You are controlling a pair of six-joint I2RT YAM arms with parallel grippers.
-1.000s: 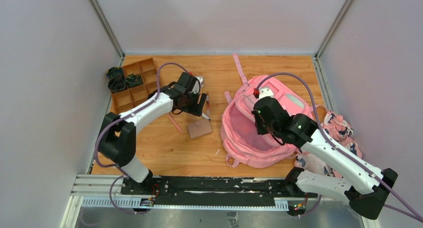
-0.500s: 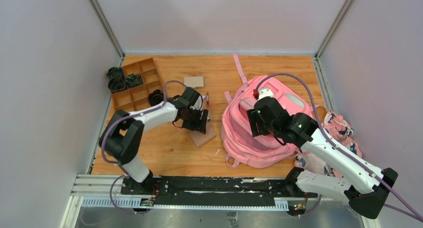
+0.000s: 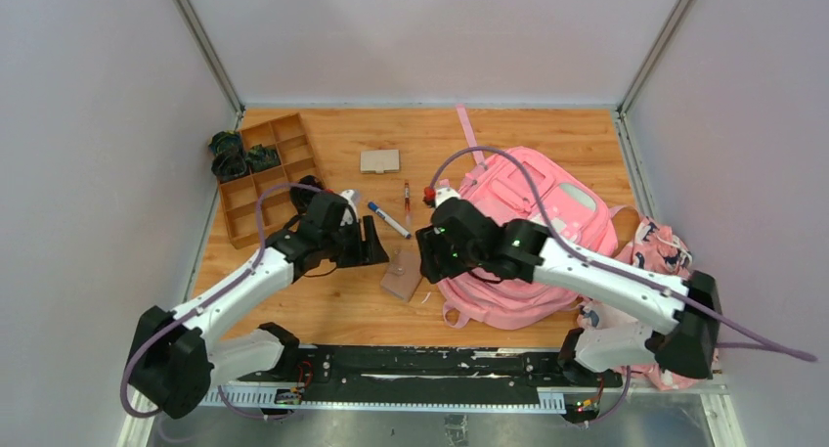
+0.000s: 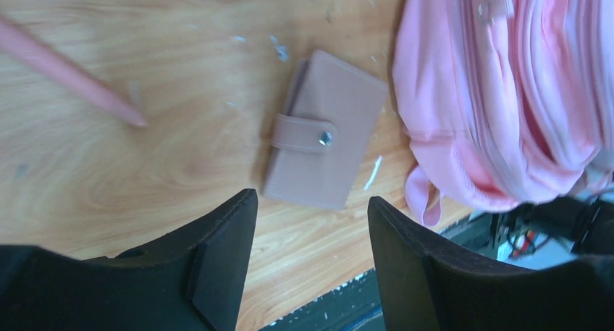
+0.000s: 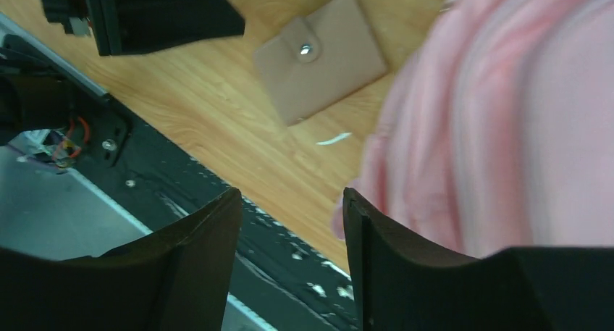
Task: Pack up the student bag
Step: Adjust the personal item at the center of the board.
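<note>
Top view, counts: one student bag (image 3: pixel 557 207) and two wallets, near wallet (image 3: pixel 402 277) and far wallet (image 3: pixel 379 160), are being shown on the desk (image 3: pixel 332 300).
Top view, bag: the student bag is being laid flat at the right, pockets up, with its long axis running from near-left to far-right.
Left wrist: the left tool (image 4: pixel 311 251) is being held wide and empty above the near wallet (image 4: pixel 326 139), with the student bag (image 4: pixel 507 92) just beside it.
Right wrist: the right tool (image 5: pixel 293 251) is being held wide and empty.

Both arms reach inward, low; left hand (image 3: pixel 376 243), right hand (image 3: pixel 427 257) close together, jaws apart, empty.
</note>
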